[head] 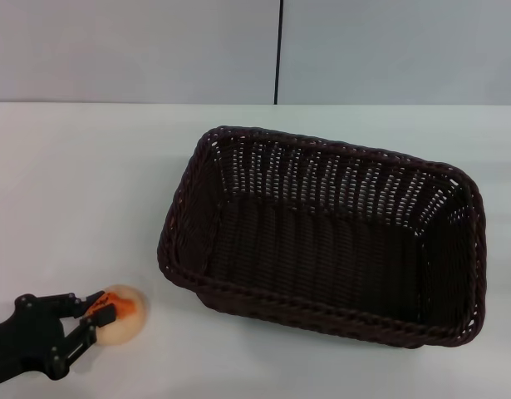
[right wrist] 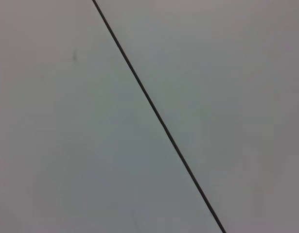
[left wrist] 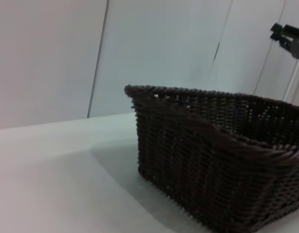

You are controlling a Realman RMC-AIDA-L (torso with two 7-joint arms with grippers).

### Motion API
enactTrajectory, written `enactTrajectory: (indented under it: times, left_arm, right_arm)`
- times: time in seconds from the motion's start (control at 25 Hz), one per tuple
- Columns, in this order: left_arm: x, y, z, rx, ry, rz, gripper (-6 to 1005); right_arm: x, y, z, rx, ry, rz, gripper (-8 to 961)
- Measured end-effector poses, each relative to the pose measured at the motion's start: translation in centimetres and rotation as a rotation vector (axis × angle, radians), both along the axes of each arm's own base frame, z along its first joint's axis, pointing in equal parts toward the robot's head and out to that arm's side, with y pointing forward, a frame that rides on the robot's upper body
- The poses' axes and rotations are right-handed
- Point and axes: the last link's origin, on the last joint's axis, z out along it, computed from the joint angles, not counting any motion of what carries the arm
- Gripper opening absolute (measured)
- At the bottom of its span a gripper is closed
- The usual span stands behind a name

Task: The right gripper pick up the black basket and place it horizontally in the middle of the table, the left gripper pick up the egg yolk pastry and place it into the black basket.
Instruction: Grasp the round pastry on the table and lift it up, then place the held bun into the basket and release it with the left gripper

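Note:
The black basket (head: pixel 321 249) stands upright and empty on the white table (head: pixel 81 183), from the middle towards the right, with its long side running left to right. It also fills the right part of the left wrist view (left wrist: pixel 212 155). The egg yolk pastry (head: pixel 126 320) is near the front left corner of the table, left of the basket and apart from it. My left gripper (head: pixel 105 306) reaches in from the bottom left, and its two fingers are closing on the pastry's near side by the orange mark. My right gripper shows at the top right of the left wrist view.
A grey wall with a dark vertical seam (head: pixel 279 50) runs behind the table. The right wrist view shows only this wall and seam (right wrist: pixel 159 116). My black right gripper is in the air beyond the basket.

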Motion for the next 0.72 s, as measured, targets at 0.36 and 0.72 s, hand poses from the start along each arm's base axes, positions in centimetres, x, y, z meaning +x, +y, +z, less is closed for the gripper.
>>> enactTrajectory:
  times: [0.36,0.72]
  left_arm:
    - [1.0,-0.4,4.0,0.207,-0.168,-0.028,127]
    - [4.0,2.5,4.9,0.323,-0.346,-0.112,82]
  right_arm:
    - [0.0,0.2,-0.1,-0.003,0.004,-0.001,349]
    - [0.0,0.1,-0.7,-0.01,0.0,-0.011,349]
